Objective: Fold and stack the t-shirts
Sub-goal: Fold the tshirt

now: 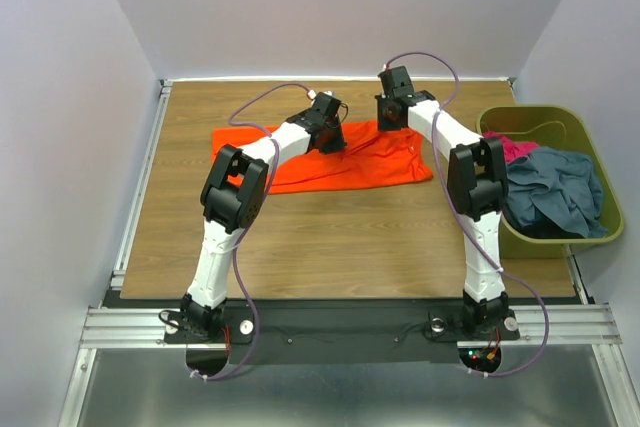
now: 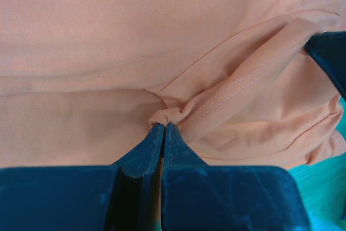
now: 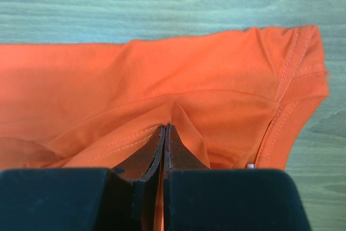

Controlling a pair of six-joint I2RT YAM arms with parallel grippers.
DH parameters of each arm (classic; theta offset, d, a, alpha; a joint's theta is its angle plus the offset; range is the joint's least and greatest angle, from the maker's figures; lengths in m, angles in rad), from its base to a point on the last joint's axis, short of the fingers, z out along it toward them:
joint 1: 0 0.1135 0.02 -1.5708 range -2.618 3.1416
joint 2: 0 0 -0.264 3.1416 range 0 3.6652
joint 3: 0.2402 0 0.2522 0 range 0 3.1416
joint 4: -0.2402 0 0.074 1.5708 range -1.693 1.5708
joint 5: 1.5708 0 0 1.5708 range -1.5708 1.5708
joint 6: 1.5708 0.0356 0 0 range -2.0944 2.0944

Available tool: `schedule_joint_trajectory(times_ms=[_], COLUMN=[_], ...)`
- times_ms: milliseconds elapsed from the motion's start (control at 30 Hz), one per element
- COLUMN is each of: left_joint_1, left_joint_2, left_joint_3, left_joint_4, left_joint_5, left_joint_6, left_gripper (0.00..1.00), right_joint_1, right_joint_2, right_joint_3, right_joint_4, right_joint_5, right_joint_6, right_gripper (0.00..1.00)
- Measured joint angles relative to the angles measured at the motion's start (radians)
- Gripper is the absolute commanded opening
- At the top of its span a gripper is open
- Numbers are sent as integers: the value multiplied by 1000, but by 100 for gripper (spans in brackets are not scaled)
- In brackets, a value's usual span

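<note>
The bright orange t-shirt lies partly folded across the far middle of the wooden table. My left gripper is shut on a pinch of its cloth; in the left wrist view the gripper grips a bunched fold of the shirt beside a stitched hem. My right gripper is shut on the shirt's far right part; in the right wrist view the gripper pinches a ridge of orange cloth near a sleeve. The slate blue-grey shirt and the magenta-pink shirt lie crumpled in the tub.
An olive-green plastic tub stands at the table's right edge, close to my right arm. White walls close in the table at the back and sides. A metal rail runs along the table's left edge.
</note>
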Motion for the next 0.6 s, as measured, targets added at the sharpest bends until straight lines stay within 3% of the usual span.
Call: schedule_joint_trajectory(times_ms=[600], left_joint_1=[0], left_joint_2=[0], left_joint_3=[-11], left_joint_4=[9], left_joint_5=[0], left_joint_6=[-5], left_gripper=[10], right_joint_1=[0], right_joint_2=[27], right_joint_3=[77], right_joint_4=[12], right_joint_5=[-54], right_joint_6=[-5], right_gripper=[7])
